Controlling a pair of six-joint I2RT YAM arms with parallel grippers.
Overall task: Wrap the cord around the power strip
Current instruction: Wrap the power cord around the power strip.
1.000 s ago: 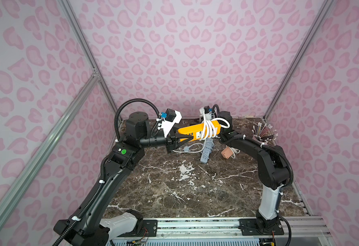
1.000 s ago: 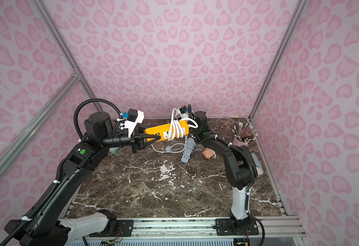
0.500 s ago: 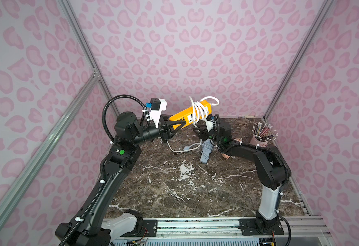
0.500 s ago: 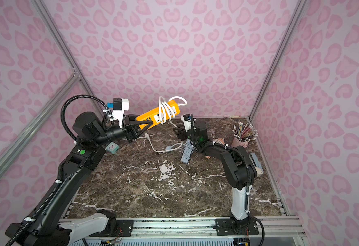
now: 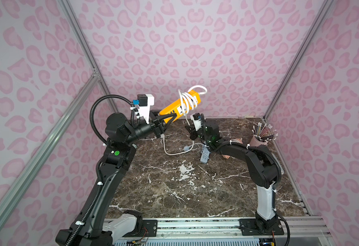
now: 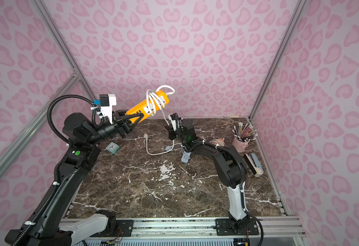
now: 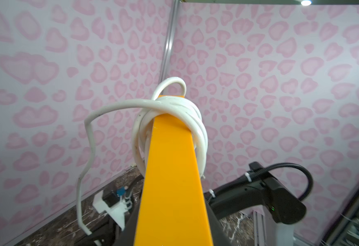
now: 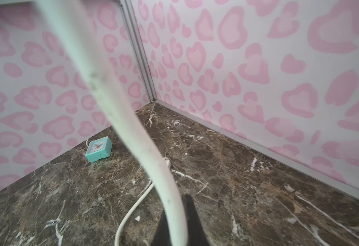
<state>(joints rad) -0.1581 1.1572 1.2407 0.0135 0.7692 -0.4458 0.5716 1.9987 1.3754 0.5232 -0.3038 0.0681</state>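
Several turns of the white cord (image 5: 187,101) already sit around the far end of the orange power strip (image 5: 172,108). The left gripper (image 5: 170,117) clamps the strip by its near end and holds it clear of the marble table (image 5: 174,191), tilted up toward the back wall in both top views. The change is on the other side. A second ago the right gripper (image 5: 191,130) was up beside the coils with its jaws apart. Now it sits a little lower, well above the table, closed on the free run of cord hanging from the strip. The right wrist view shows that run passing straight between its dark fingers (image 8: 190,215). The left arm has also raised the strip higher and steeper. This looks like a fresh grip further down the cord, taken to feed another turn. A stretch of slack remains on the table, curving to the plug (image 5: 163,136) below the left gripper, so the wrap is well along but unfinished. The next move probably calls for carrying the gripped section up and round the strip under light tension. The coils look loose in the left wrist view and could slip off the end.
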